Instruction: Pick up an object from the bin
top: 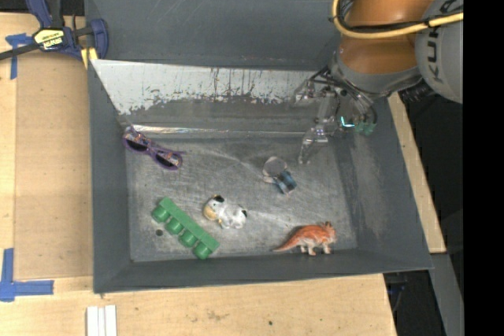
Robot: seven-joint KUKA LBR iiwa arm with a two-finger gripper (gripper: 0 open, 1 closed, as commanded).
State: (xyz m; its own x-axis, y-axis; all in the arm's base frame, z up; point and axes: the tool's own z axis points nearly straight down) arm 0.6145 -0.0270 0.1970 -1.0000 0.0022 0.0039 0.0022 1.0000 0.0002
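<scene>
spotting the gripper [316, 136] up at the far right of the grey bin [110, 193], can't tell whether apart or together. just near-left of it, finding a small clear-and-blue thing [280, 177] on the floor. nearer still, an orange dinosaur [309, 238]; leftward, a little white toy [224, 212], a green ridged block [183, 228], purple sunglasses [153, 149] far left.

I see my arm [445, 20] come in from the right at the far side of the scene. Its wrist sits under a rounded orange cover [390, 0], with a yellow and black cable [376, 30] looped round the cover's left side and across its middle. Below that the pincer [315, 138] hangs low on the far right, pointing down and slightly leftward, with a small teal part on its right side.
</scene>
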